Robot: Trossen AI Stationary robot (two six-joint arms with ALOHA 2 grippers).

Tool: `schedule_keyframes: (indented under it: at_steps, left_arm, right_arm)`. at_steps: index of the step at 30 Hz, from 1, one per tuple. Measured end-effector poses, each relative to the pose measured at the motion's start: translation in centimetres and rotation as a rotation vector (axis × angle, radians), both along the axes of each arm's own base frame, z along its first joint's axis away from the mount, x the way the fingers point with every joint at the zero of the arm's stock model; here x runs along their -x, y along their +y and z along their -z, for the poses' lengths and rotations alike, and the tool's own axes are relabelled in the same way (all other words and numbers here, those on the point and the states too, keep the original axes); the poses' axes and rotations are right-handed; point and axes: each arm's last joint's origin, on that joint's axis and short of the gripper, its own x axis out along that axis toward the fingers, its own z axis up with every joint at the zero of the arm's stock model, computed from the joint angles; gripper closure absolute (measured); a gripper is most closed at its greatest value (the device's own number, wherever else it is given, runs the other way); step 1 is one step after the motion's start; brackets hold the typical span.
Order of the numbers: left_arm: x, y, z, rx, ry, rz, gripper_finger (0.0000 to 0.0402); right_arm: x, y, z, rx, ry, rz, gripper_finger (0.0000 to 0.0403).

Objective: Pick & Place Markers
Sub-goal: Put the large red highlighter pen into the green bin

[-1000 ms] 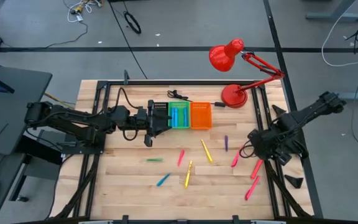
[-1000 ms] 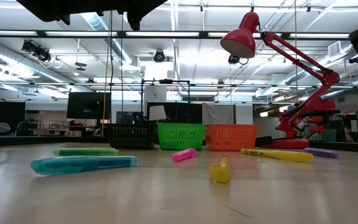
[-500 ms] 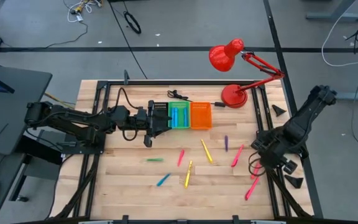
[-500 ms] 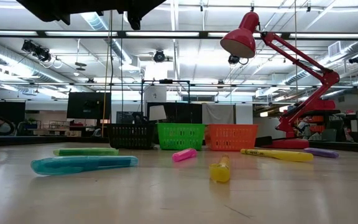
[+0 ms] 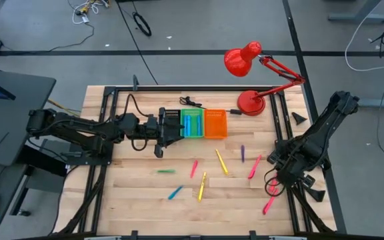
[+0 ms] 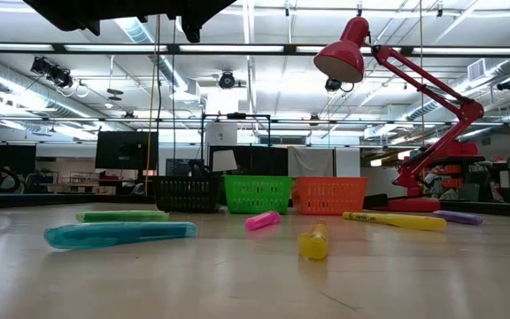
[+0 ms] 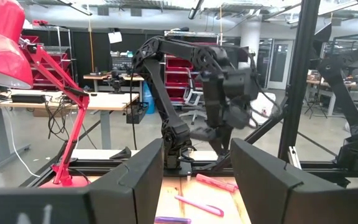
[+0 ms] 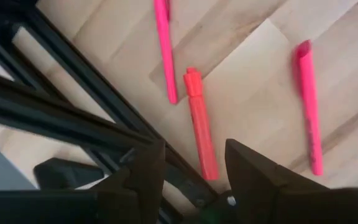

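Several markers (image 5: 221, 162) scattered mid-bench, pink ones (image 8: 201, 131) near right edge. Right fingers (image 8: 188, 163) parted, empty, hovering above a pink marker. Left fingers (image 7: 194, 177) parted, empty, high above black bin (image 5: 170, 123) at far edge.

Robotics lab or workshop. Open industrial ceiling with exposed ducts (image 6: 25, 75) and strip lights (image 6: 264, 49); grey floor with loose cables (image 5: 142, 23); red storage racks (image 7: 182, 78), workbenches (image 7: 39, 99), further robot arms (image 7: 197, 93) behind the wooden desk (image 5: 139, 183).
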Motion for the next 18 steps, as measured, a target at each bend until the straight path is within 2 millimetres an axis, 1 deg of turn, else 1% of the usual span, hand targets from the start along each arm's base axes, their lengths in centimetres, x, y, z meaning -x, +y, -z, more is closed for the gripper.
schedule_keyframes:
  at_steps: [3, 6, 13, 18]
  left_arm:
    - [0.0, 0.0, 0.0, 0.000, 0.000, 0.000, 0.0209]
    - [0.0, 0.0, 0.0, 0.000, 0.000, 0.000, 0.0209]
    - [0.0, 0.0, 0.0, -0.001, 0.001, 0.000, 0.0209]
    - [0.0, 0.0, 0.0, -0.001, 0.001, 0.000, 0.0209]
  right_arm:
    - [-0.1, 0.2, 1.8, 0.046, 0.035, -0.002, 0.0232]
    - [-0.5, 0.5, 3.0, 0.080, 0.062, 0.014, 0.0233]
    - [-1.5, 1.9, 4.4, 0.067, 0.128, -0.014, 0.0245]
    - [-1.9, 2.3, 5.3, 0.107, 0.172, -0.011, 0.0248]
